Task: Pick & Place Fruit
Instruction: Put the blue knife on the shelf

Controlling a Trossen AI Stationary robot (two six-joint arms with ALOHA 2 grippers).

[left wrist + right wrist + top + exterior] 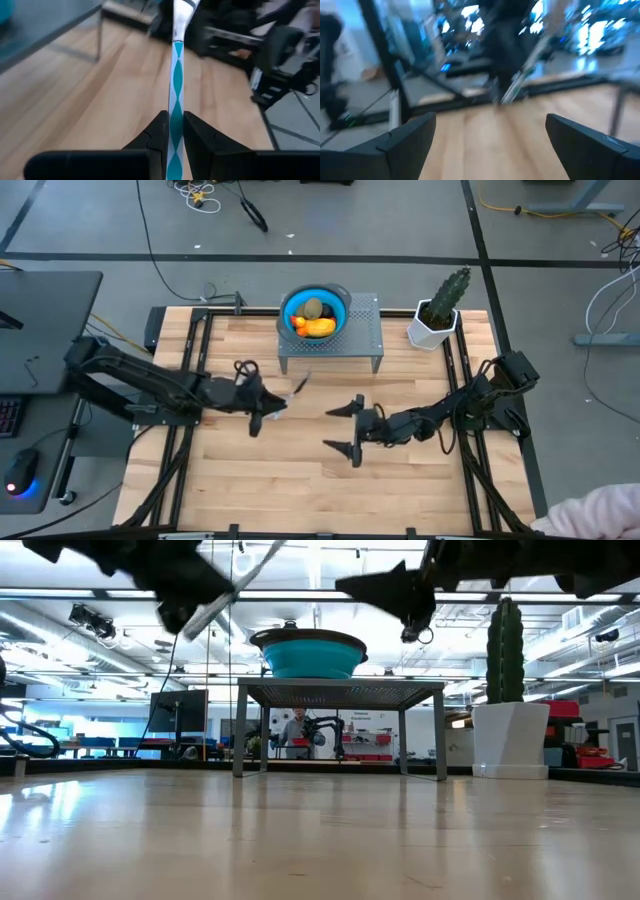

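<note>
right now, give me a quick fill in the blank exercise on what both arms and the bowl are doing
1. The left gripper is shut on a slim white-and-blue ____.
2. The fruit lies in the ____ bowl on the metal stand.
3. The right gripper hangs over the table with its fingers ____.
4. The cactus stands in a ____ pot.

Missing words: stick; blue; open; white

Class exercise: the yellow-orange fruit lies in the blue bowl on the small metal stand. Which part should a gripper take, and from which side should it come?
Grip the yellow-orange fruit across its narrow middle, coming straight down from above. It lies lengthwise inside the blue bowl, whose raised rim blocks any sideways approach, and the olive-brown fruit sits just behind it, so probably set the fingers across the short width.
</note>
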